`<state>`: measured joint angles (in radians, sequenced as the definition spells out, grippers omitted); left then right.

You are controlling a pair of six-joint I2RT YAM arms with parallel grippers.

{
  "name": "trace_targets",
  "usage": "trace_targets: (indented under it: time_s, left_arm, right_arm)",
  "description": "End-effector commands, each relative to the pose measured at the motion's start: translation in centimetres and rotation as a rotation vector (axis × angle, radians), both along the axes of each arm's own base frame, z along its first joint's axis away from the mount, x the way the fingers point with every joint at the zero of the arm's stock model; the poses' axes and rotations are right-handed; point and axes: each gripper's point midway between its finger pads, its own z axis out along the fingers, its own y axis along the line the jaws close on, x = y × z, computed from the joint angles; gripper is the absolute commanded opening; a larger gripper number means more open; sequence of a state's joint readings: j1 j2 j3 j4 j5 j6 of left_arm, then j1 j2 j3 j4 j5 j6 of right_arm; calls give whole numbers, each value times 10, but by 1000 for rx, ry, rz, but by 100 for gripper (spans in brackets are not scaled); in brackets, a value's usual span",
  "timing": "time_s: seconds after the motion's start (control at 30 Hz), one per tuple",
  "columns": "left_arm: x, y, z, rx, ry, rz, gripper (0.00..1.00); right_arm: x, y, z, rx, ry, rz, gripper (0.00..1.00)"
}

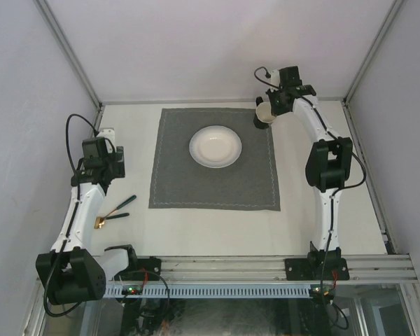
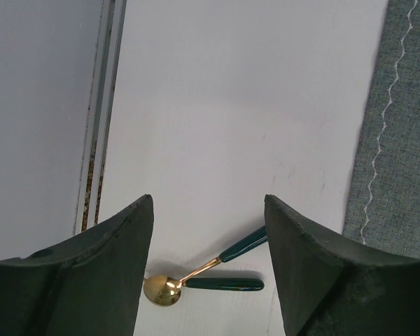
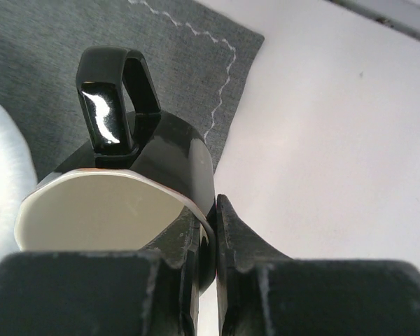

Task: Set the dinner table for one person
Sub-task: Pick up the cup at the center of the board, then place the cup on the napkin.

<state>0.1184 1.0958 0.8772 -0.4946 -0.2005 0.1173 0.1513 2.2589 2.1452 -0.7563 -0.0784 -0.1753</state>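
Right gripper [image 3: 213, 210] pinches the wall of a glossy black, cream-lined mug [image 3: 171, 150] at the far right corner of the grey stitched cloth mat [image 1: 175, 182]; a round white bowl [image 1: 215, 147] sits mid-mat. Left gripper [image 2: 208, 203] hangs wide open over the left side of the off-white dinner table [image 1: 217, 227], above a gold, green-handled spoon [image 2: 196, 271].

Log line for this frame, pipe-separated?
left gripper open near spoon | right gripper shut on mug rim, by mat corner | plate on mat

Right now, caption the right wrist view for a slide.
Right gripper pinches the black mug by its rim at the grey mat corner.
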Motion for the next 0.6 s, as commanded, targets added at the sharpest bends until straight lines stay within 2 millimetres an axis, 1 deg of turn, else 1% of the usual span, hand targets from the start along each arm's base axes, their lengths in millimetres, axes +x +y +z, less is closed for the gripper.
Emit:
trace_targets:
  time_s: [0.0,0.07,0.13,0.37,0.43,0.57]
  left_arm:
    - [3,-1,-2,-4,-20,-16,69]
    - [2,-2,-2,-6,-22,-17,69]
    - [2,-2,-2,-7,-22,-17,69]
    - [1,-2,-1,-7,-25,-18,69]
    - [1,-2,-2,-8,-22,-17,69]
    - [2,-2,-3,-8,-15,-17,69]
  right_arm:
    - [10,8,91,47,-222,15,0]
    - [11,11,91,47,-214,20,0]
    - [12,17,86,42,-198,32,0]
    - [16,34,55,37,-136,59,0]
    - [18,38,49,36,-122,63,0]
    - [21,41,46,43,-97,57,0]
